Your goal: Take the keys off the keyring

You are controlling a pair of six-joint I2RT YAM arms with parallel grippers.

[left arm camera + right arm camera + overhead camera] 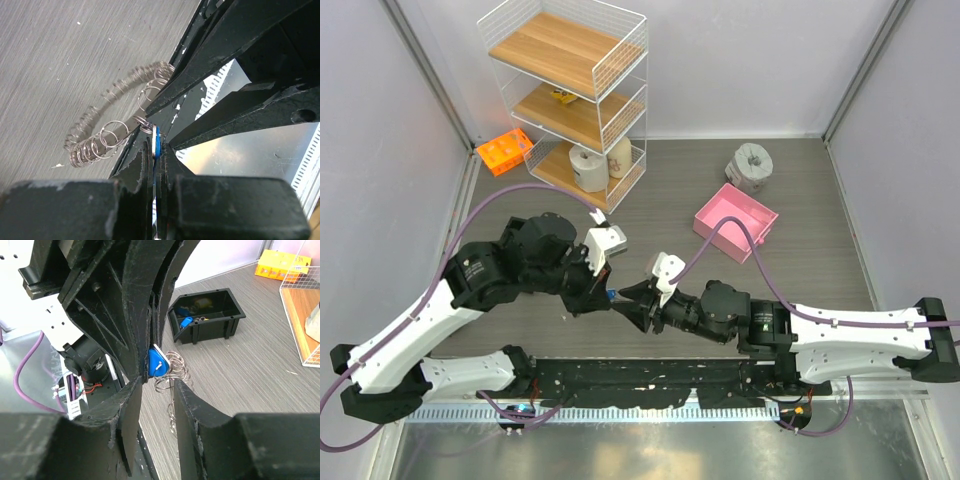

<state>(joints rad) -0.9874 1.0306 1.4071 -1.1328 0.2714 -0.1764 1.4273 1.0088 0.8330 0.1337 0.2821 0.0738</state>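
Note:
The keyring [112, 102] is a thin silver wire ring strung with many small silver loops, hanging above the grey table. It also shows in the right wrist view [175, 371]. My left gripper [157, 150] is shut on the blue-headed key [156, 142], which is still hooked to the ring. The blue head [156, 362] shows between its fingers. My right gripper [159, 386] is open, its fingers straddling the ring just below the blue key. In the top view both grippers [608, 293] [623, 305] meet tip to tip. Silver key blades are not clear to see.
A black bin [205, 315] holding a blue and a yellow item stands just beyond the ring. A wire shelf [570, 90], an orange rack [505, 152], a pink tray [735, 222] and a grey roll [752, 165] stand further back.

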